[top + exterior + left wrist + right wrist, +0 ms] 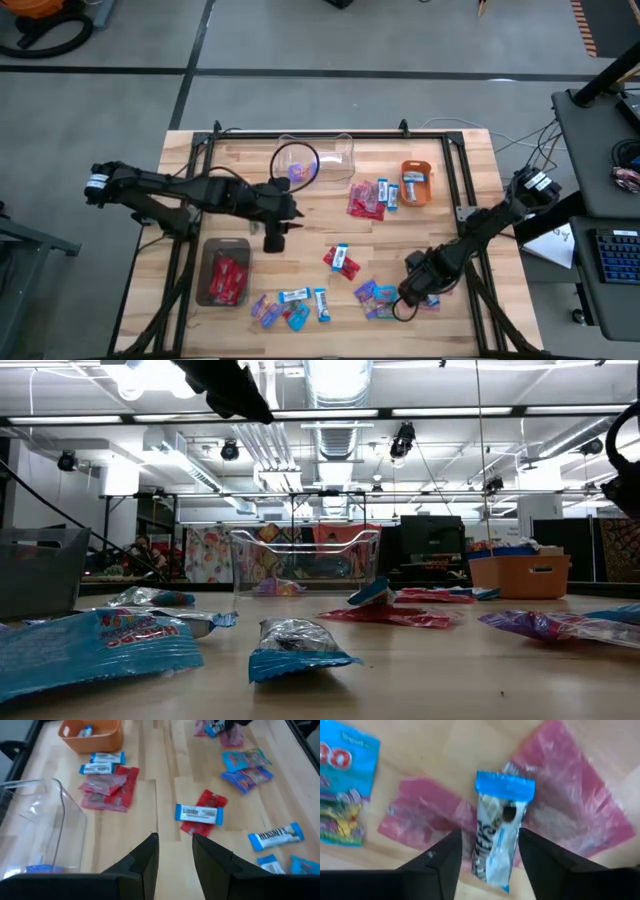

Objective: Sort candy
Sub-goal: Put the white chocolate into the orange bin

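Wrapped candy lies scattered on the wooden table: a red and blue-white heap (372, 198) near the orange bowl, one red and blue-white pair (340, 260) mid-table, a cluster (290, 308) at the near edge, and purple and teal packets (372, 296) near right. My right gripper (487, 855) hangs open over that near-right pile. Its fingers stand on either side of a blue-and-white packet (502, 815) that lies on pink wrappers (570, 815). My left gripper (175, 855) is open, holds nothing, and hovers above bare wood beside the clear box (315, 160). My right gripper points down over the blue-and-white packet, which lies flat on the pink wrappers with its lower end (492, 870) between the two fingers, lengthwise along the gap. Whether either finger touches the packet, I cannot tell.
A grey tray (207, 250) at the near left holds red candies. The orange bowl (417, 183) at the far right holds a blue-white packet. The clear box has a purple packet inside. A black metal frame (455, 150) runs round the table's edges.
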`<act>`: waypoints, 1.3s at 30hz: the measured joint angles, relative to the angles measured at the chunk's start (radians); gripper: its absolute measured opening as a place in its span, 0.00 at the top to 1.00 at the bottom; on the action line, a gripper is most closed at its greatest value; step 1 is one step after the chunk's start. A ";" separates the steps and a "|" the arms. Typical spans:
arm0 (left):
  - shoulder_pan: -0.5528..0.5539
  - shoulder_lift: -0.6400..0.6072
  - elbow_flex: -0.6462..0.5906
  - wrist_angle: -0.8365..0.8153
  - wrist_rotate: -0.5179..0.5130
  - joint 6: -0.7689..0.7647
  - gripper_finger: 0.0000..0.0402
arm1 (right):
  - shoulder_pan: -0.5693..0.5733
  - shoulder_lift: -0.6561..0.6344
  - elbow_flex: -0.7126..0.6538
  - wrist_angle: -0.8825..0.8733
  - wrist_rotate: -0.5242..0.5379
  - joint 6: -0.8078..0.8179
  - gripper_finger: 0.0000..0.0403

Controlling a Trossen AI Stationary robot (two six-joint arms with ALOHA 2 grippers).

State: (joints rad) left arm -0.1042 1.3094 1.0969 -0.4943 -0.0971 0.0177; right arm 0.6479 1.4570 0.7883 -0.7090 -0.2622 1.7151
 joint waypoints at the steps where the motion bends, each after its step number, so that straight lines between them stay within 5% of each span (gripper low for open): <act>1: 0.004 0.000 0.000 0.006 0.000 0.000 0.75 | 0.000 0.000 0.000 -0.001 0.011 0.000 0.59; 12: 0.011 0.000 0.000 0.013 0.000 -0.003 0.75 | 0.000 -0.008 0.000 -0.001 0.029 -0.017 0.94; 20: 0.010 0.000 -0.011 0.030 0.000 -0.026 0.75 | 0.000 -0.041 0.027 -0.005 0.047 -0.110 0.98; 26: 0.009 0.000 -0.019 0.033 0.000 -0.096 0.75 | 0.000 -0.140 0.042 -0.017 0.217 -0.157 0.98; 35: -0.050 0.012 -0.091 0.117 0.002 -0.214 0.79 | -0.039 -0.278 0.041 -0.018 0.610 -0.355 0.98; 39: -0.090 0.026 -0.140 0.178 0.005 -0.234 0.80 | -0.105 -0.309 0.041 -0.016 0.681 -0.503 0.98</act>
State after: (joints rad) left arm -0.1937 1.3352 0.9572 -0.3159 -0.0922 -0.2161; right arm 0.5433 1.1480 0.8295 -0.7247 0.4191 1.2119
